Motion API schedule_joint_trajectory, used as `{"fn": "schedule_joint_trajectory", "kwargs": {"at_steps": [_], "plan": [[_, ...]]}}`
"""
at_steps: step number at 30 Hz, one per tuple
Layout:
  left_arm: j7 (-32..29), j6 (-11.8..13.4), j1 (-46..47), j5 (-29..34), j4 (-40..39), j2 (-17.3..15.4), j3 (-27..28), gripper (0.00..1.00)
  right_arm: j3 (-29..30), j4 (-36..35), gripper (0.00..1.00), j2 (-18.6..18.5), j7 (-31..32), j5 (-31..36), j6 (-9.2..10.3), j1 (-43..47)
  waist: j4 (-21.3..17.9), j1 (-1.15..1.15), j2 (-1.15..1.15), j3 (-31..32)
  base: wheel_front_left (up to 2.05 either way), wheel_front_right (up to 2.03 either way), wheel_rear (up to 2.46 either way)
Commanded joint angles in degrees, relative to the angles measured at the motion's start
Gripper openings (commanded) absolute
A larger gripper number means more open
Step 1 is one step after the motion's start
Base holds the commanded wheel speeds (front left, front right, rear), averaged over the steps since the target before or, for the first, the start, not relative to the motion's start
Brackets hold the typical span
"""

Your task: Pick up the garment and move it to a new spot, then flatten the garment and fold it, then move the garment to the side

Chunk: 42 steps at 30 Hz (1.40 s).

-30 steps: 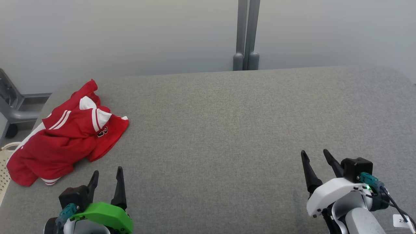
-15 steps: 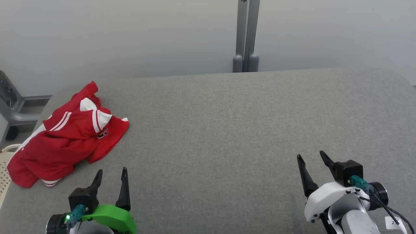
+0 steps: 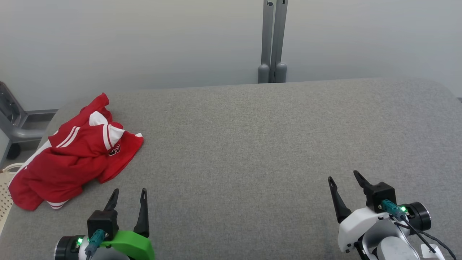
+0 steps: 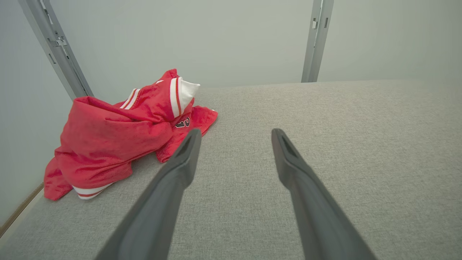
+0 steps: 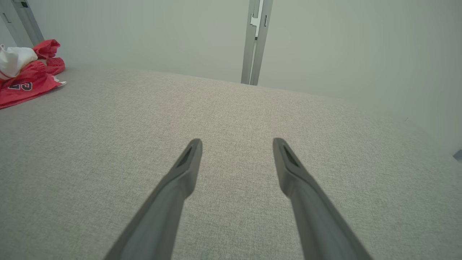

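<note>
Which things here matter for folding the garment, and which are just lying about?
For the job: crumpled red jersey with white trim; grey fabric-covered surface under it; left gripper, open; right gripper, open.
Just about: grey metal post behind; pale perforated basket at the left edge; grey metal frame, far left.

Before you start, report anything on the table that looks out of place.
The red garment lies crumpled in a heap, partly inside out, right at the left edge of the grey surface. Nothing else stands out.
</note>
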<state>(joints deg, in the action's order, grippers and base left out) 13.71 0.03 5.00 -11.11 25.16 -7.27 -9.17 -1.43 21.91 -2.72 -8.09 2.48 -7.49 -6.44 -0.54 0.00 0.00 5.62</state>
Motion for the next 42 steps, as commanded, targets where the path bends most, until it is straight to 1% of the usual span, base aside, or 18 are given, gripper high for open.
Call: {"fn": "schedule_joint_trajectory", "kwargs": {"at_steps": [1,6,19,24,28,34,42], "plan": [[0.6,0.3,0.3,1.1,0.0,-0.5,-0.2,1.00,-0.1,0.2,1.00,-0.3,-0.4,1.6,0.00,0.2,0.0,0.00,0.00,0.1,0.00,0.00,0.00],[1.1,0.6,-0.1,2.6,-0.2,-0.6,-0.9,1.00,-0.3,0.0,1.00,-0.3,-0.7,4.2,0.00,0.3,0.0,0.00,0.00,0.3,0.00,0.00,0.00],[0.3,1.0,-0.5,1.4,-0.5,-0.8,-1.4,1.00,-0.4,0.5,1.00,-0.3,-0.8,3.3,0.00,0.2,0.1,0.00,0.00,0.3,0.00,0.00,0.00],[0.0,1.1,-0.7,0.9,-0.3,-0.5,-1.6,1.00,-0.3,0.3,1.00,-0.2,-1.2,3.2,0.00,0.9,1.4,0.00,0.00,0.7,0.00,0.00,0.00],[-0.5,1.2,-1.4,0.1,-0.4,-0.8,-1.3,1.00,-0.6,0.1,1.00,-0.2,-2.2,2.1,0.00,1.7,3.9,0.00,0.00,1.1,0.00,0.00,0.00],[-1.8,1.2,-2.6,-1.5,-1.3,-1.3,-0.6,1.00,-1.1,0.2,1.00,-0.2,-4.4,-1.2,0.01,3.0,10.0,0.00,0.00,1.9,0.00,0.00,0.00],[-3.7,1.1,-4.5,-3.7,-3.9,-2.6,0.9,1.00,-3.2,1.1,1.00,-0.2,-6.2,-8.6,0.01,3.5,18.2,0.00,0.00,2.5,0.00,0.00,0.00]]}}
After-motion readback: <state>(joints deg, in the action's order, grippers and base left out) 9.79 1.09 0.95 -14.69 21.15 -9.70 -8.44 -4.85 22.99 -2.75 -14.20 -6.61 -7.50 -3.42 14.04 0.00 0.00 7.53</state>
